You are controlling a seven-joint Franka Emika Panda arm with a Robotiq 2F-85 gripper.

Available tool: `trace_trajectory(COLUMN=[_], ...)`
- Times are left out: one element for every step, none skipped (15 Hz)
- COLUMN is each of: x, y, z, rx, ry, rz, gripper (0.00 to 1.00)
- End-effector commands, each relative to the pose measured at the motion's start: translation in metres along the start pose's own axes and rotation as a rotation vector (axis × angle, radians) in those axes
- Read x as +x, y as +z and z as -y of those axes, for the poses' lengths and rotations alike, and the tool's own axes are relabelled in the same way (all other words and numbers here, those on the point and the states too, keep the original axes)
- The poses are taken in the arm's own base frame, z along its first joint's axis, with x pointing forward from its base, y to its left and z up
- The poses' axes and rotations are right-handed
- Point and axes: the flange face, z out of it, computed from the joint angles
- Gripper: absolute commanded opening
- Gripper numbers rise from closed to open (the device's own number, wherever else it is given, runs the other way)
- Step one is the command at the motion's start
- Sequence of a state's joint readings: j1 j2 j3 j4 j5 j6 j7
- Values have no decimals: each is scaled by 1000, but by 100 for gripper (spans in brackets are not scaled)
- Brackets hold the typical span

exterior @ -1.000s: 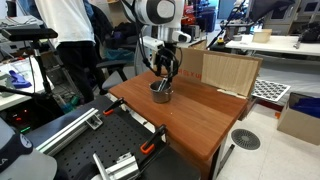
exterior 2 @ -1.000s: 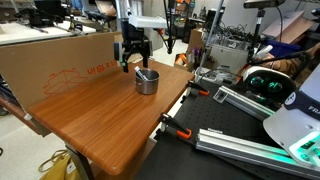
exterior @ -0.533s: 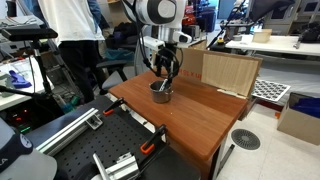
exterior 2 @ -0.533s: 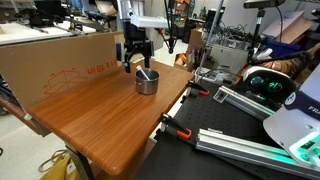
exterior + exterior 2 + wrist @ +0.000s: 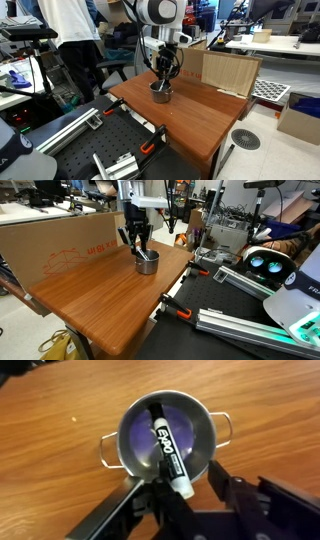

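Marker (image 5: 166, 448) leans in the pot (image 5: 125, 426) directly beneath my gripper (image 5: 185, 492), long axis running away from me, near end between my fingertips. Jaws stand apart, gripping nothing.

Black marker (image 5: 167, 448) lies in metal pot (image 5: 128, 452), above spread fingers (image 5: 228, 492).

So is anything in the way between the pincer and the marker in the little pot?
Nothing visible. The pincer hangs right above the metal pot, and the black Expo marker leaning inside it is uncovered.
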State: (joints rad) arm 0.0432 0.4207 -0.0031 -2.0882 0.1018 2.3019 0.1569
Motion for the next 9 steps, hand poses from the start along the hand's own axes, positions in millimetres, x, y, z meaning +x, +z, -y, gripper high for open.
trace_trajectory(x=[4, 4, 5, 6, 6, 6, 6, 6, 6], y=[-5, -6, -7, -8, -8, -9, -9, -9, -10], z=[-2, -1, -2, -4, -5, -7, -8, -9, -9], rx=[9, 11, 12, 15, 17, 18, 18, 18, 18], ry=[-16, -19, -20, -23, -23, -24, -25, -25, -25], rz=[15, 13, 11, 7, 8, 7, 6, 5, 4], gripper=[18, 12, 3, 4, 5, 6, 6, 5, 6])
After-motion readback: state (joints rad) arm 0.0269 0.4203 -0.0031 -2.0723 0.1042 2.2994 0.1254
